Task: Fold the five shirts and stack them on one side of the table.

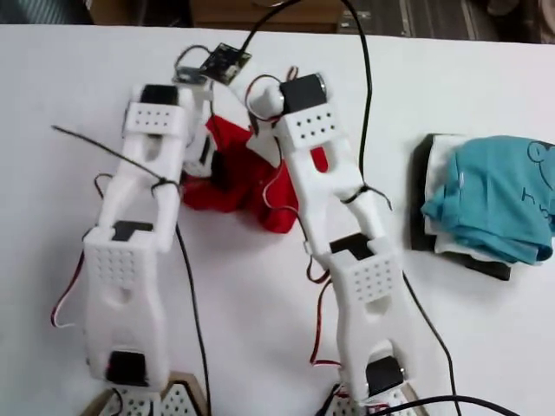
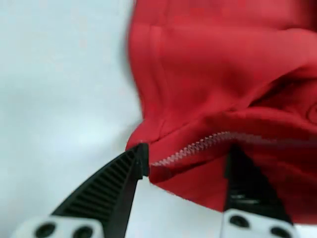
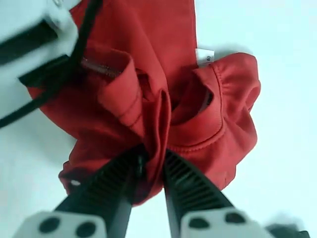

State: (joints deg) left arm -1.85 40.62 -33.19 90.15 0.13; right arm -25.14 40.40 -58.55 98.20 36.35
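A crumpled red shirt (image 1: 227, 186) lies on the white table (image 1: 69, 104) between my two arms. The left gripper (image 2: 188, 163) stands open, its two black fingers on either side of the shirt's stitched hem (image 2: 198, 144). The right gripper (image 3: 153, 161) is shut on a raised fold of the red shirt (image 3: 148, 74) near the collar. Part of the left arm (image 3: 29, 44) and its cable lie over the shirt's far side. At the table's right side a teal shirt (image 1: 494, 199) tops a stack with a white shirt (image 1: 447, 152) and a black shirt (image 1: 421, 195) under it.
Black cables (image 1: 364, 78) run across the table behind and beside the arms. A small circuit board (image 1: 225, 61) sits near the back edge. Bare table lies to the left of the arms and between the arms and the stack.
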